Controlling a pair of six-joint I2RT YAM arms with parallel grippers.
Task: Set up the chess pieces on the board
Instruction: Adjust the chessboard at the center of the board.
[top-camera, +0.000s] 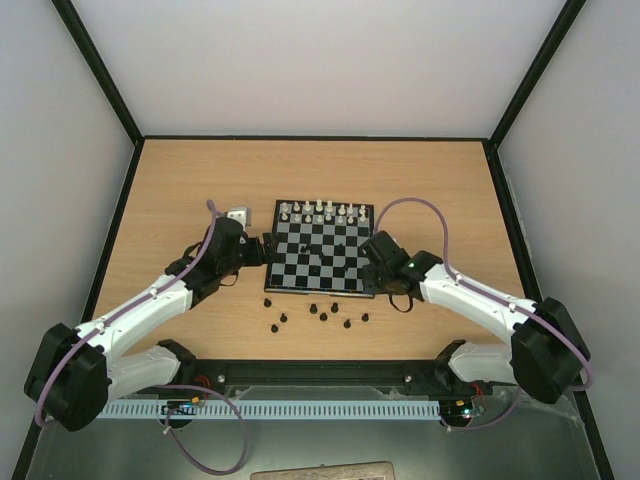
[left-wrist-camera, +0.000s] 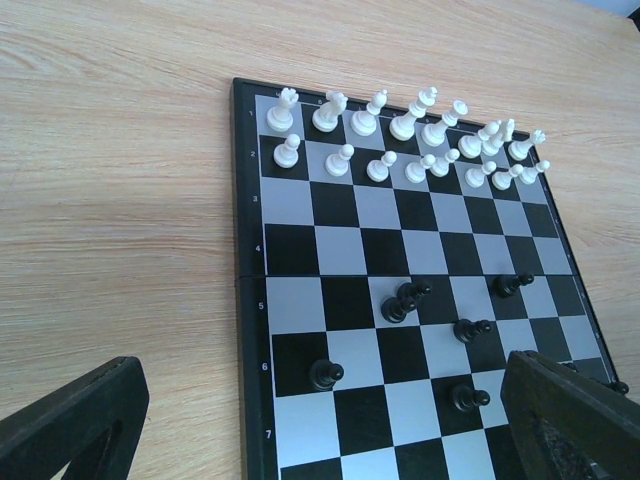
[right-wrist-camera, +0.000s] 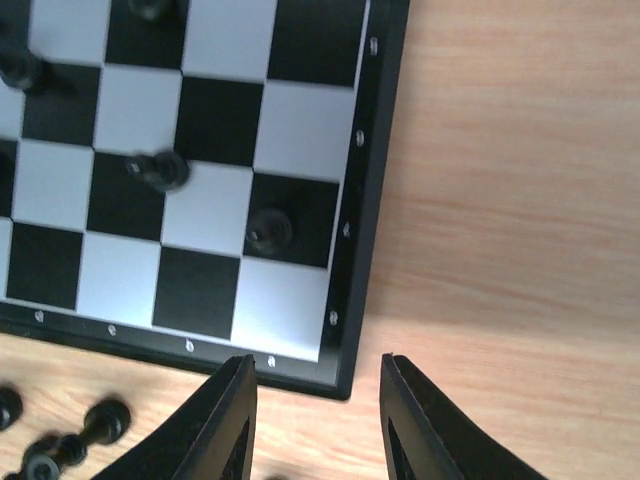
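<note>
Sixteen white pieces (left-wrist-camera: 408, 122) fill the board's (left-wrist-camera: 340, 250) far two rows. At least six black pieces (left-wrist-camera: 323, 375) stand mid-board, and about eight lie on the wooden table (top-camera: 200, 180) just before it. The walls (top-camera: 300, 60) are white. The left gripper (top-camera: 262, 250) is wide; the right gripper (right-wrist-camera: 318, 365) is narrowly parted and empty.

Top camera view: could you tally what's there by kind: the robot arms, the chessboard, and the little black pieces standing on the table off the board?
Robot arms: 2 (left arm, right arm)
Chessboard: 1
Black pieces off the board: 8
Total: 11
</note>
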